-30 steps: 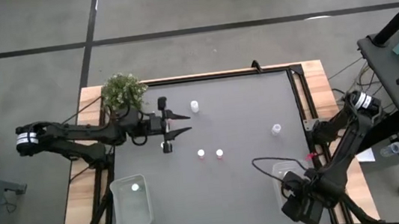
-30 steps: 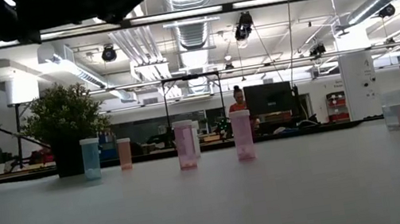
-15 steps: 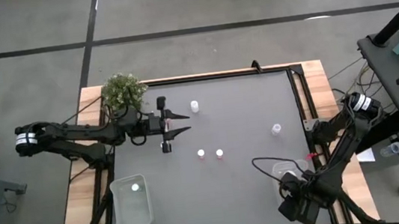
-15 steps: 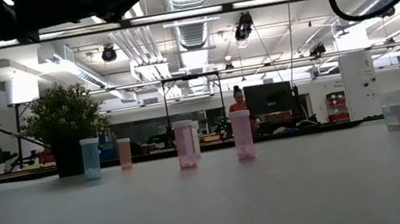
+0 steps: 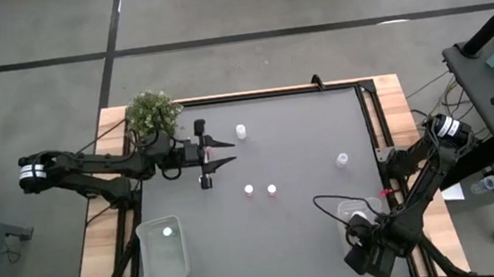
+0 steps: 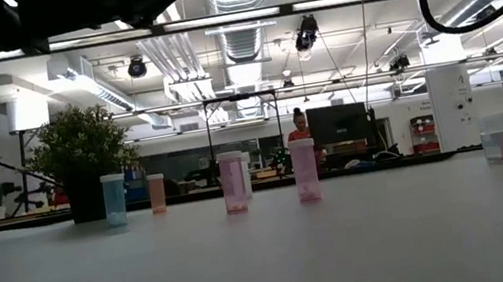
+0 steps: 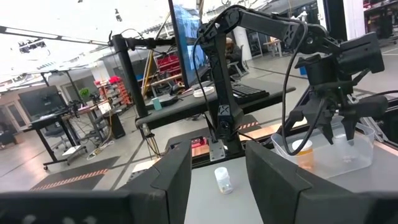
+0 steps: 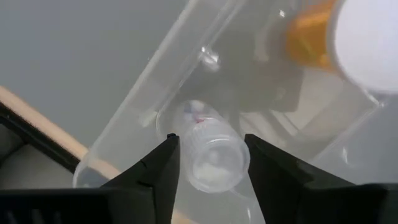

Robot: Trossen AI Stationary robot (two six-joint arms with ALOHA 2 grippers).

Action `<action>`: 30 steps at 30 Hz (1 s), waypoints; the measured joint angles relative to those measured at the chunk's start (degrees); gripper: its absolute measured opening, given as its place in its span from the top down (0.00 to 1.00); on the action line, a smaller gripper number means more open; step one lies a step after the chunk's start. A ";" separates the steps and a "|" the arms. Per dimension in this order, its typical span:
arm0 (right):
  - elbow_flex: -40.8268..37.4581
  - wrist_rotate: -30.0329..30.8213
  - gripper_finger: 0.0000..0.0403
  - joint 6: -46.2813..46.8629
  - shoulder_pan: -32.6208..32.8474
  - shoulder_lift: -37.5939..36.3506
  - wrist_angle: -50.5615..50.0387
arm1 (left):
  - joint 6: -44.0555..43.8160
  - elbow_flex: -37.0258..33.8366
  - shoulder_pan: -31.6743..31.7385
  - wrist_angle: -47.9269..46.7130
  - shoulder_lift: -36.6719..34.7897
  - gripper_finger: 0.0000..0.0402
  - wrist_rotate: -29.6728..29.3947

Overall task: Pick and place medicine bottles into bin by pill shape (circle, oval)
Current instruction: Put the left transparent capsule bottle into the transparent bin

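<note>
Risk at this moment: clear bottle [image 8: 208,149] sits between the spread fingers of the right end effector [image 8: 208,163], directly over the right bin [image 8: 186,74]. Fingers are apart and look not to clamp it, so the bottle is prob. dropping or already lying in the bin; whether it touches the bin floor cannot be told. If it catches the bin's wall or bounces, it could roll out onto the table [image 5: 286,153]. An orange bottle [image 8: 336,31] w/ white cap lies in the same bin, just beside the clear one; a knock could shift it.

Left end effector [image 5: 225,153] hovers beside the potted plant [image 5: 152,113], fingers spread, empty. A white-capped bottle [image 5: 241,132] stands just beyond it; a careless advance could tip it.

Appearance: bottles are small upright cylinders w/ white caps. From table height, two nearer ones are pink-bodied [image 6: 233,182] [image 6: 306,169], one bluish [image 6: 114,199], one pale peach [image 6: 156,192]. Rel. to the plant: pink pair [image 5: 259,190] stands toward table centre; a clear one [image 5: 343,158] is well apart, far across. Left bin [image 5: 146,257] holds one bottle [image 5: 168,229]. Pill shapes inside: cannot tell.
</note>
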 joint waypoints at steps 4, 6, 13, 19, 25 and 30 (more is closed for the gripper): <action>0.31 -1.12 0.54 1.10 -0.09 -0.04 -0.12 | 0.01 -0.02 0.00 0.00 0.00 0.67 -0.01; 0.61 -1.12 0.53 1.09 -0.11 -0.09 -0.30 | 0.02 -0.02 0.00 0.00 0.00 0.67 -0.03; 1.13 -1.12 0.53 1.57 -0.11 -1.31 -0.69 | 0.01 -0.02 0.00 0.00 0.00 0.67 -0.03; 1.13 -1.12 0.52 2.19 -0.11 -1.64 -0.48 | 0.00 -0.02 0.00 0.00 0.00 0.67 -0.05; 1.13 -2.43 0.52 7.10 -0.14 -1.72 -2.48 | 0.00 -0.02 0.00 0.00 0.00 0.67 -0.05; 1.11 -10.40 0.52 11.05 -1.24 -1.84 -3.14 | 0.02 -0.02 0.00 0.00 0.00 0.67 -0.04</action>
